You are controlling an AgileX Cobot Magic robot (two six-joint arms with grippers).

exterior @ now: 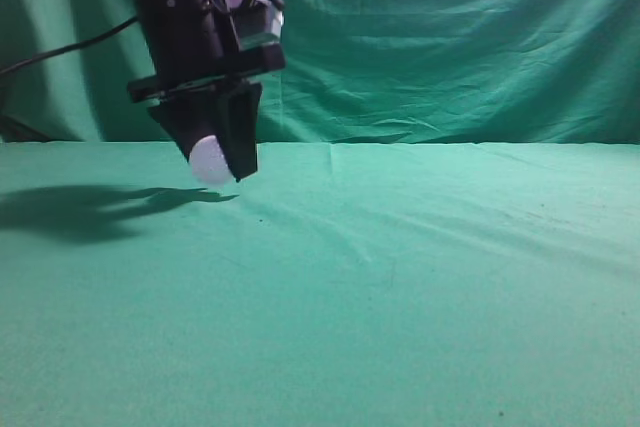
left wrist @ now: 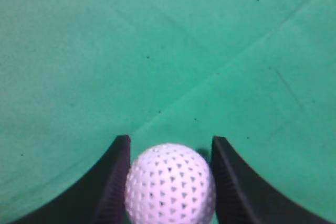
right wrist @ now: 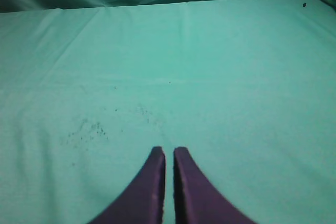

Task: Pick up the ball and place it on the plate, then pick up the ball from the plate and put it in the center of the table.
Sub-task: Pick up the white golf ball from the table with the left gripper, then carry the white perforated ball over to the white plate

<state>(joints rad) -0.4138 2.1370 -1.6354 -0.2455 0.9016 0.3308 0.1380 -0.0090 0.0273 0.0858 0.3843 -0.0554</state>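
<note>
A white perforated ball sits between the two black fingers of my left gripper, which is shut on it. In the exterior view the left gripper holds the ball in the air above the green cloth at the left of the table. My right gripper is shut and empty, low over the bare green cloth; it does not show in the exterior view. The plate is out of view in all frames.
A green cloth covers the table and a green curtain hangs behind it. The left arm casts a shadow on the cloth at far left. Small dark specks dot the cloth ahead of the right gripper.
</note>
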